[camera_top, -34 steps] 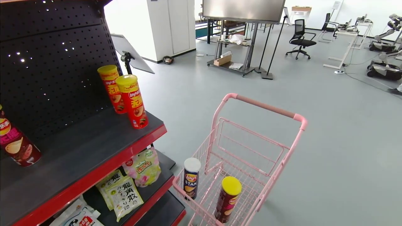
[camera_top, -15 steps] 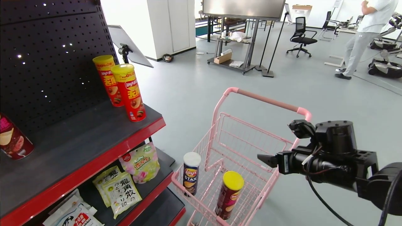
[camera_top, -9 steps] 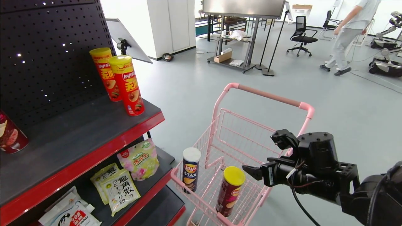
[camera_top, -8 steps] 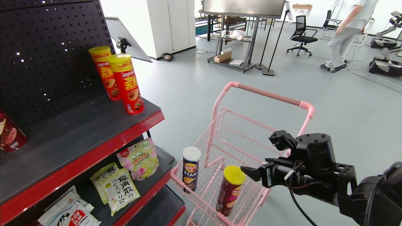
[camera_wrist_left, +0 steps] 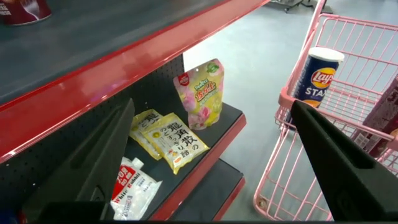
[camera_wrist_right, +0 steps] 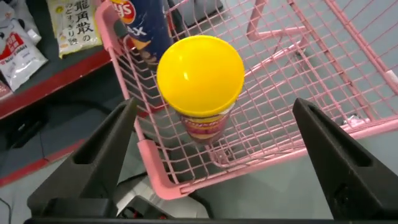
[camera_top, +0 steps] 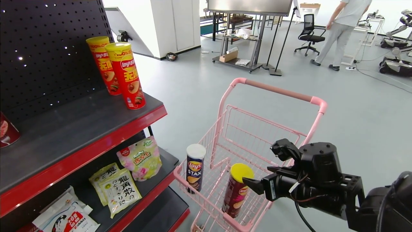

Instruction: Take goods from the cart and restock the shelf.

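Two tall cardboard tubes are standing upright in the pink wire cart. One is a maroon can with a glossy yellow plastic lid. The other is a dark blue can with a white lid, sitting at the cart's corner nearest the shelf.

I am holding the right gripper over the cart with its jaws spread wide apart. Through the right wrist view I am looking down on the round yellow lid, which is lying between the two dark wedge-shaped fingers and clear of both. The head view is adding the side angle: one fingertip is sitting level with the top of the maroon can, just beside it on my right.

I am keeping the left gripper low beside the shelf, jaws also apart and closed on nothing. Its camera is giving me the matte dark lower board, where a soft green-and-pink pouch is leaning and flat pale snack bags are lying.

From the head I am also seeing the black pegboard back, the red-edged top board and two red cylindrical cans with yellow lids standing touching near its end. Another maroon can is standing at the far left.
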### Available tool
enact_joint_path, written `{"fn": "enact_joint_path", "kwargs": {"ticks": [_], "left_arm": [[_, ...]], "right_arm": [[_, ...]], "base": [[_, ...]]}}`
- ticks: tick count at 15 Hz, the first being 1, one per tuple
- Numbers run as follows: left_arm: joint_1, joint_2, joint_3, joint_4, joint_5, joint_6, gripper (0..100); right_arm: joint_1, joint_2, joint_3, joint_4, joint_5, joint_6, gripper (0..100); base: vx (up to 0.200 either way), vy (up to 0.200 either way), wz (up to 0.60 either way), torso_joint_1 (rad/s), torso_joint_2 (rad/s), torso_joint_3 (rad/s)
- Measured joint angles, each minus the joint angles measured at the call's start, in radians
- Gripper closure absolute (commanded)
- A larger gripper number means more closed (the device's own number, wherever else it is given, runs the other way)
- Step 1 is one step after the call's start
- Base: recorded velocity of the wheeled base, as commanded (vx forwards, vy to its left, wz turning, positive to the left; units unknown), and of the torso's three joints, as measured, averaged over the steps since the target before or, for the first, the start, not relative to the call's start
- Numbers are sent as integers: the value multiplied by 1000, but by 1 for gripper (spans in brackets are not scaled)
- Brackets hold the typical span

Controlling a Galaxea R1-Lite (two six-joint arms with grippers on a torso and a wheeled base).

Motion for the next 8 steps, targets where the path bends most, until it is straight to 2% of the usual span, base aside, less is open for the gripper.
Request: {"fn": "enact_joint_path", "kwargs": {"ticks": [5,8], "left_arm": [[0,0,0,-2,0,0,0],[0,0,0,0,0,0,0]], "right_arm": [[61,-21,74,-40,-25,7,0],[66,6,95,-140,-32,2,0]], "base": [[0,0,0,-17,36,28],[0,0,0,-168,455,284]]}}
